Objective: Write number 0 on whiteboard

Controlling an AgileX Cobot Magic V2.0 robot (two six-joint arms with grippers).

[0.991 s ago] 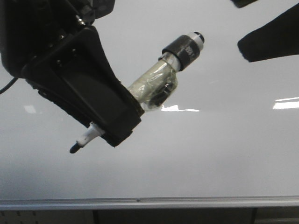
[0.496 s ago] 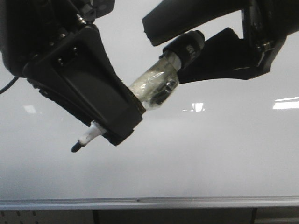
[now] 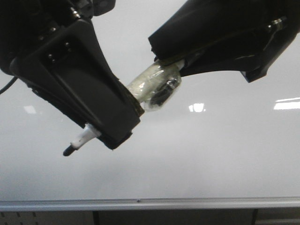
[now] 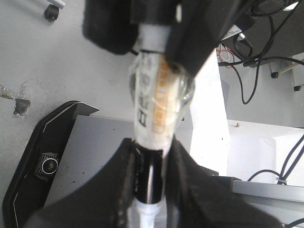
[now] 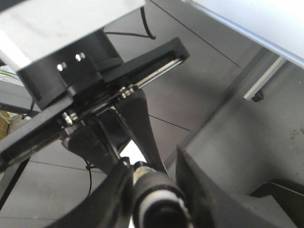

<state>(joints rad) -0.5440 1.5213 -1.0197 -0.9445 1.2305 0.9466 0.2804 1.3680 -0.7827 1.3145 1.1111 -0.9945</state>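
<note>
The left gripper (image 3: 101,133) clamps a tape-wrapped white marker (image 3: 154,86) with its black tip bare. The right gripper (image 3: 171,58) closes on the marker's rear end. Below them the glossy pale whiteboard (image 3: 225,154) lies bare down to its silver rail (image 3: 187,204).

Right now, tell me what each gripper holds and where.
Both grip the marker: left gripper on its barrel near the tip, right gripper around its back end.

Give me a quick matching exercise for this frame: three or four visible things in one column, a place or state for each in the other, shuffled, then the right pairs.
Things:
1. left pincer
2. right pincer
3. black felt tip of the white marker pen
4. silver metal rail

Places or states:
A. runs along the lower edge of the glossy pale grey whiteboard
B. bare, pointing down and left
C. closed around the pen's middle
D. over the pen's upper, rear end

Pairs: 1-C, 2-D, 3-B, 4-A
</note>
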